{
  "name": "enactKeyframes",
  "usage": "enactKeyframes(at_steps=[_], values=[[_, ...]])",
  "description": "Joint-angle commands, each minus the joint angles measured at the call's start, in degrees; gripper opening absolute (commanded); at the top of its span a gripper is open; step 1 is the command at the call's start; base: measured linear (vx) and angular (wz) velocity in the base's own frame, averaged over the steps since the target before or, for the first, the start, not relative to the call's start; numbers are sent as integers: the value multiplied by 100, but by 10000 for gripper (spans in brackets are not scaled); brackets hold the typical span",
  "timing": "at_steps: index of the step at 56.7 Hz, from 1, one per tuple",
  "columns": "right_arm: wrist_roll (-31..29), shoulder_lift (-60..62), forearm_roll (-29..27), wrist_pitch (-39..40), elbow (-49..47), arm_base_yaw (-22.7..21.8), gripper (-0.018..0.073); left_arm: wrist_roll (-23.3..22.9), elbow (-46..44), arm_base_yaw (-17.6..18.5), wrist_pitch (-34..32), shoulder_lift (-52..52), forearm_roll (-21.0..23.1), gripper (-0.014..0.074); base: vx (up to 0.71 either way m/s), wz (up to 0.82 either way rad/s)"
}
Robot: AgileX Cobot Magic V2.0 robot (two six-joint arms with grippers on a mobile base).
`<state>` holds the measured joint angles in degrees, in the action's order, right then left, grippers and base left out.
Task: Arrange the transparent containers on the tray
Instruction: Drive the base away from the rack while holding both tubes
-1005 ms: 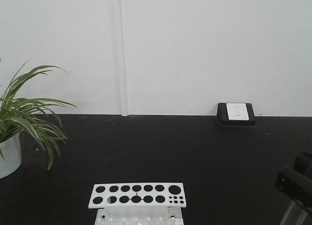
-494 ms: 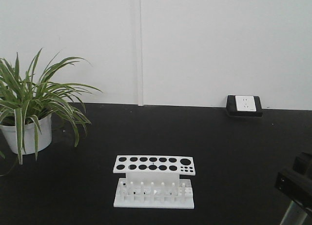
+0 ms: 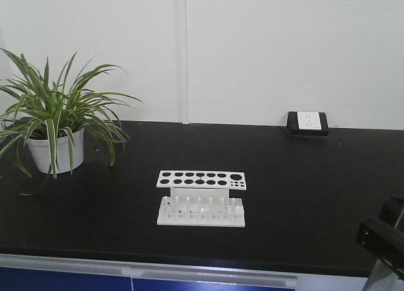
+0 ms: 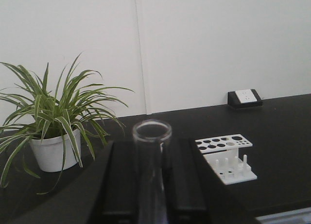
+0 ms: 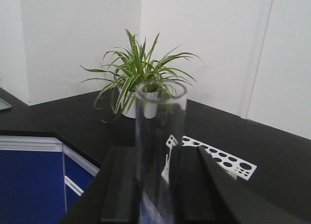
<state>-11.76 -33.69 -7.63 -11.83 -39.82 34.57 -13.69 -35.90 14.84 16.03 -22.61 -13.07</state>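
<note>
One clear glass test tube (image 4: 152,136) stands upright between the black fingers (image 4: 121,180) of my left gripper (image 4: 151,148), which is shut on it, round rim uppermost. The second clear test tube (image 5: 160,117) stands the same way in my right gripper (image 5: 158,156), also shut on it, with a black finger (image 5: 194,185) on each side. Both tubes look empty. The yellow tray is out of view in every frame.
A white holed rack (image 3: 201,199) stands mid-counter on the black worktop (image 3: 303,177). A potted spider plant (image 3: 53,124) is at the back left, a wall socket (image 3: 307,122) at the back right. The counter's front edge (image 3: 189,272) has blue cabinets (image 5: 29,180) below. A black arm part (image 3: 382,237) shows at the lower right.
The front view has pulled back from the counter: the rack now looks farther and smaller, the whole plant and the counter's front edge have come into view.
</note>
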Motion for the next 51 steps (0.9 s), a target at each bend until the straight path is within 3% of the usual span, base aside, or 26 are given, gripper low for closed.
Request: enactKeyframes(at_steps=[1,51], values=[[-27,-9,32,474,-171,-32,93,-11,-200,35,-481,-53,8,111,-30,3],[-27,-9,32,474,-171,-32,93,-11,-200,35,-481,-53,8,111,-34,5]])
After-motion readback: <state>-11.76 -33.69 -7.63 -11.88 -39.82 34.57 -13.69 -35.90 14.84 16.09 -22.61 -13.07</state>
